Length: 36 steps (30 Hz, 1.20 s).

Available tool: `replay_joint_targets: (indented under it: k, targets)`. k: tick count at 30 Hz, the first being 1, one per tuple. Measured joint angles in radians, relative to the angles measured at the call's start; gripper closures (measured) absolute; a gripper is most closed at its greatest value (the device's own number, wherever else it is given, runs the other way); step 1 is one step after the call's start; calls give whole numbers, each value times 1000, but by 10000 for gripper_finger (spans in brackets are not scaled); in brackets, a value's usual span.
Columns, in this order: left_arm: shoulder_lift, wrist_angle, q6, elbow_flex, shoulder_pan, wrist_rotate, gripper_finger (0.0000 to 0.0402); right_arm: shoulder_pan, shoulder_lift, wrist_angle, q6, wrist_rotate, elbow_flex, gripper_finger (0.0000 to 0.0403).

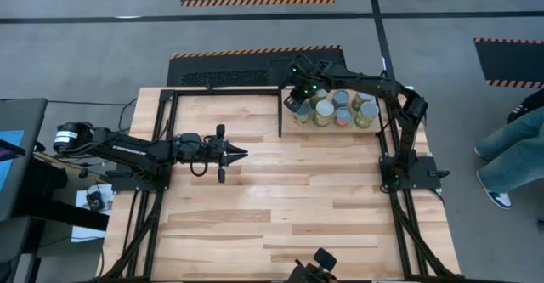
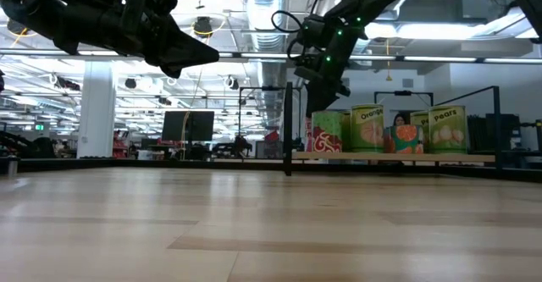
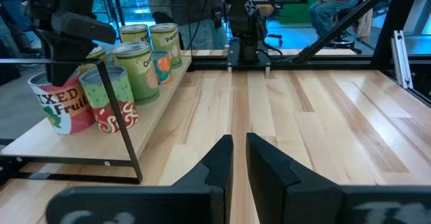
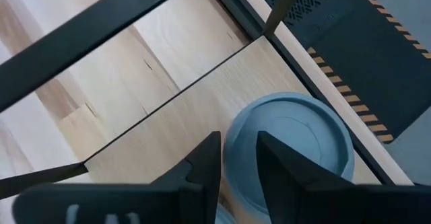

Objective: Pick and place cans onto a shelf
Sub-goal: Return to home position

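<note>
- Cans (image 1: 336,109): one tight cluster, all upright on the shelf (image 3: 81,146) at the far right corner of the tabletop (image 1: 280,198). Every can in view stands there.
- Task status, by judgement: placing looks complete. The right gripper is still working over the cans.
- Right gripper (image 1: 297,96): hangs over the end of the cluster nearest the table's middle. Its fingers are drawn nearly together and grasp nothing.
- Left gripper (image 1: 240,154): held out level over the left half of the table, well apart from the shelf. It is clenched to a point and empty.
- High view only: the whole layout and a seated person (image 1: 510,143) at the right edge.
- Low view only: the right gripper's fingertips reaching down to the can tops, plus labels reading "Orange" (image 2: 367,128) and "Pears" (image 2: 446,128).
- Left wrist view only: the shelf's bare plywood front, its black frame bars, and a red "Mixed Fruit" can (image 3: 57,106) at the near end.
- Right wrist view only: a pale blue can top (image 4: 296,143) directly beneath the gripper, close to the shelf's edge.
</note>
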<state>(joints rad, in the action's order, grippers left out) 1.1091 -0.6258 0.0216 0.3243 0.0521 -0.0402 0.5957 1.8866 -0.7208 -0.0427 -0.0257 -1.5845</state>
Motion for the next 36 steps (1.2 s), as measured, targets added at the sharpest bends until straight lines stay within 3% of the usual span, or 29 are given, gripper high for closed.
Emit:
replay_joint_targets:
  k: [8,14,17,23,31,36]
  targets:
    - [0,8,0,0,0,0,370,-1,-37,-18,47,-6,0,308]
    - [0,8,-13,0,0,0,370,-56,-129,-57,131,-121,1,365]
    - [0,8,-11,0,0,6,370,-101,-206,6,173,-130,44,394]
    - [0,8,-24,0,0,35,370,-179,-426,307,210,-106,361,381]
    - [-12,10,-21,0,0,34,370,-304,-740,752,208,-43,861,397]
    - [-59,5,1,-9,0,34,370,-404,-916,863,169,-47,1052,384]
